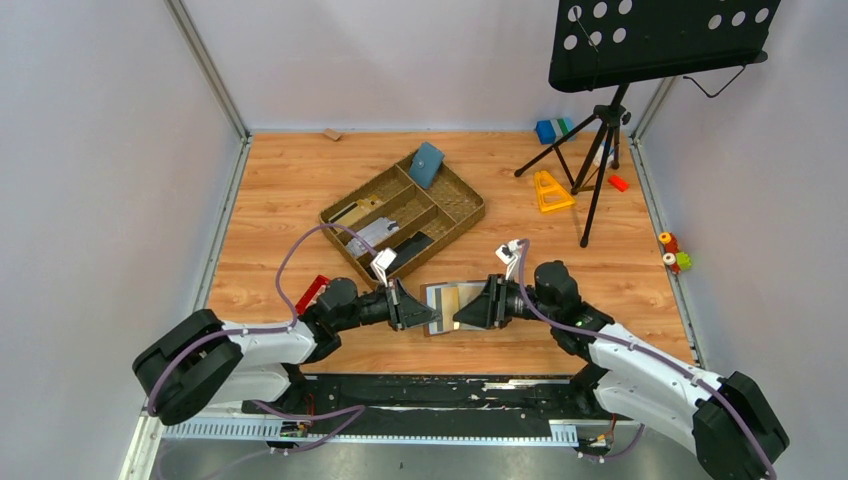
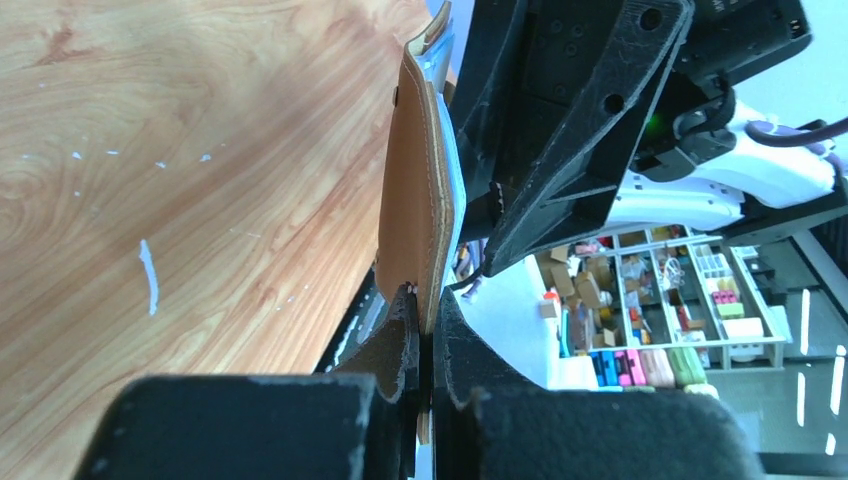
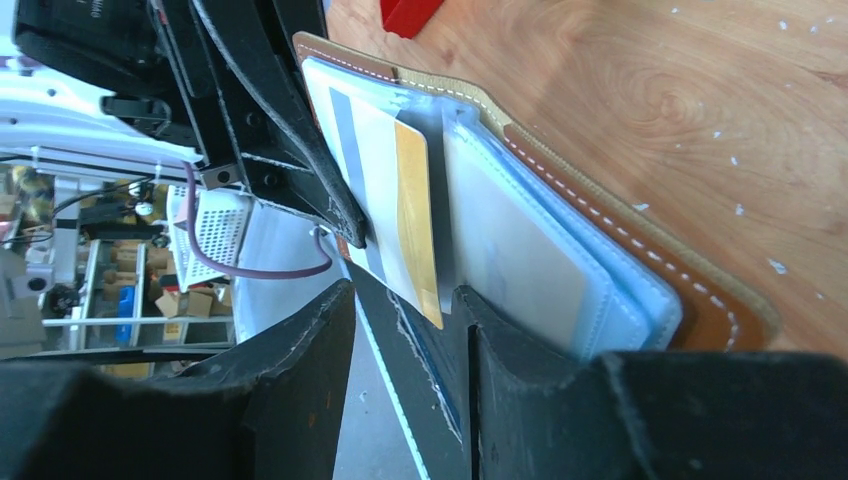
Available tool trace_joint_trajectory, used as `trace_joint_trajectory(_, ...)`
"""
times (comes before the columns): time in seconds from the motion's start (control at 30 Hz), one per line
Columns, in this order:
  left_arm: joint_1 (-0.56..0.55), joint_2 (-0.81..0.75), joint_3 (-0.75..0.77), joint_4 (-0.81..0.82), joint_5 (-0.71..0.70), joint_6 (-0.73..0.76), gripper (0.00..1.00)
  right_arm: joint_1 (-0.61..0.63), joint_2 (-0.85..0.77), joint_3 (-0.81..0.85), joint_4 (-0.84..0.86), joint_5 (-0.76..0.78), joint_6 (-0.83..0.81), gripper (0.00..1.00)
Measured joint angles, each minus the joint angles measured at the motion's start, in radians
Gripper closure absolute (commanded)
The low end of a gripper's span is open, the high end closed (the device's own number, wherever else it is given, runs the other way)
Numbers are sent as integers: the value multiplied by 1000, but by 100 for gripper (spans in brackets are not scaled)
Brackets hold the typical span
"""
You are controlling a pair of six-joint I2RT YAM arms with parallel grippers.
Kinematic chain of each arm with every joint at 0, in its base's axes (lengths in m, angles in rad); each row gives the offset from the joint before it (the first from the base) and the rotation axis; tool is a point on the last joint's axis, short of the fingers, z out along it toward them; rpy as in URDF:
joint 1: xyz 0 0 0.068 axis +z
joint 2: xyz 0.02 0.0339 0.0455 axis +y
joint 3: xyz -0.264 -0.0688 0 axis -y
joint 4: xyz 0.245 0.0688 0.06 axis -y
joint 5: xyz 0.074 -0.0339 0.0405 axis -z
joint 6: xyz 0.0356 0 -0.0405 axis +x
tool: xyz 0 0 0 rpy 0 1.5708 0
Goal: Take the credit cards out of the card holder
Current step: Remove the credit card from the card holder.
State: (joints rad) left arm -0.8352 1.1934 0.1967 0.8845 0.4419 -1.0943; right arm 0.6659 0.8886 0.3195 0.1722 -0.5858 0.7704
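The brown card holder [image 1: 452, 303] hangs open in the air between my two grippers, above the wooden table near its front edge. My left gripper [image 1: 425, 315] is shut on the edge of its brown cover [image 2: 415, 200], seen edge-on in the left wrist view, where the jaws [image 2: 430, 340] pinch it. My right gripper [image 1: 468, 312] is open [image 3: 400, 310]. A card [image 3: 385, 200], white and grey with a gold band, sticks out of a clear sleeve, and its lower corner lies between the spread fingers. More clear sleeves [image 3: 540, 250] lie against the brown cover [image 3: 640, 260].
A woven divided tray [image 1: 460, 215] behind the grippers holds a teal pouch [image 1: 427, 164] and dark items. A red object [image 1: 313, 293] lies just behind the left arm. A music stand [image 1: 600, 150], a yellow triangle [image 1: 551, 190] and small toys [image 1: 672, 250] stand at the back right.
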Motion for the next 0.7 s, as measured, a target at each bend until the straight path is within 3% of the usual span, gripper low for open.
trace_joint_trajectory(0.37,0,65,-24,207,69,-108,100,-25,-36,-108,275,-82,164,73)
trace_joint_trajectory(0.7,0,77,-28,342,108,-161,97,-34,-106,-144,406,-86,248,100)
